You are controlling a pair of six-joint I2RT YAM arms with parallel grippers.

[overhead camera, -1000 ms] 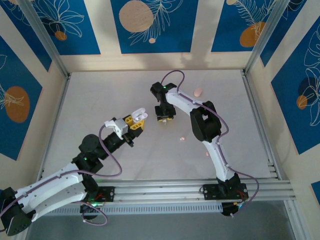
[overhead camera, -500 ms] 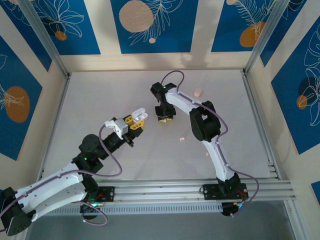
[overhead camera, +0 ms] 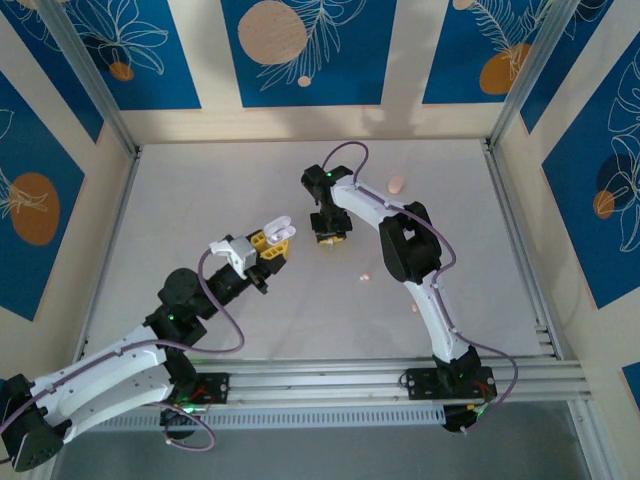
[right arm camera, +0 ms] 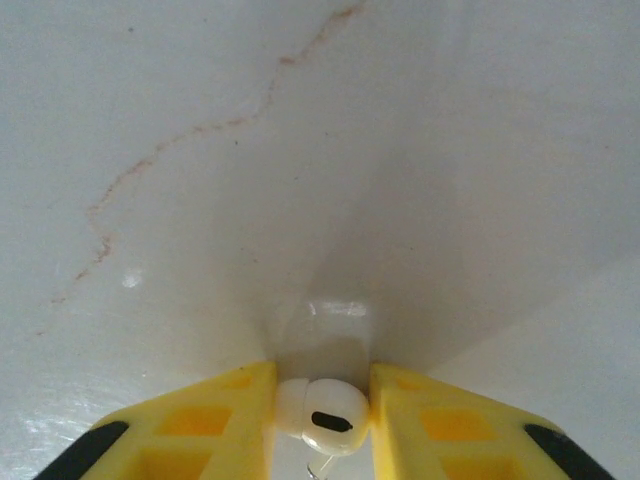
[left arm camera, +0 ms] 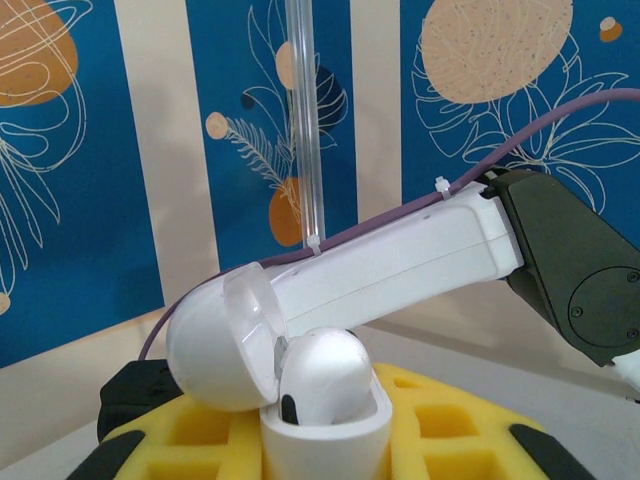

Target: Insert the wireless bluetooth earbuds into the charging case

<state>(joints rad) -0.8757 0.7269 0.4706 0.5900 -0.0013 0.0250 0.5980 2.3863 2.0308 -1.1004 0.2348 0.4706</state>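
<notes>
Right wrist view gives me the white earbud [right arm camera: 322, 417] pinched between the yellow pads [right arm camera: 235, 410] of the right gripper [right arm camera: 320, 388], touching both. The pale table [right arm camera: 420, 150] is below it, how far I cannot tell. The charging case [left arm camera: 322, 445] is in my left gripper [left arm camera: 320, 425], which is clamped on the base. Its lid [left arm camera: 215, 345] is swung back and a second white bud [left arm camera: 325, 372] is already seated inside. From above, the two grippers sit near each other around mid-table, not touching. My worries: the pinched bud is small and rounded, so a slight squeeze or a bump on the case rim could pop it out. I cannot see the free socket, and a bud that arrives turned the wrong way would jam or ride up on its neighbour. Pushing down could also rock the case in its grip or knock the lid shut. A small pink spot shows on the table, and a peach one lies further back. The surface is slightly glossy white with a faint brown wavy mark [right arm camera: 200, 130]. Blue leaf-patterned panels [overhead camera: 300, 50] and aluminium posts [overhead camera: 95, 90] wall it in.
</notes>
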